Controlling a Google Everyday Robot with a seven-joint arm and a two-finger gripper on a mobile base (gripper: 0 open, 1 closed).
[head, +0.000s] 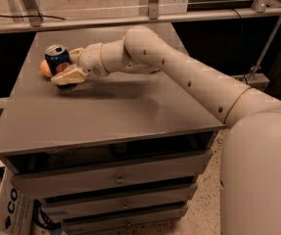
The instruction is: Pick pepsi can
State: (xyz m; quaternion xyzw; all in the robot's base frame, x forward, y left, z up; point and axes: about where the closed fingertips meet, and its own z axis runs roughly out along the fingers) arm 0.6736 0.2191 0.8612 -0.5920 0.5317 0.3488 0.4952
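The pepsi can (57,58), dark blue with a silver top and a round logo, stands upright near the far left corner of the grey table (110,116). A small orange fruit (44,68) lies against its left side. My gripper (64,75), cream coloured, is right in front of the can and a little to its right, low over the table top. It overlaps the can's lower edge. My arm (179,72) reaches in from the right.
The table is a cabinet with several drawers (115,180) below its front edge. A metal rail (150,16) runs behind the table. A cardboard box (8,204) sits on the floor at the lower left.
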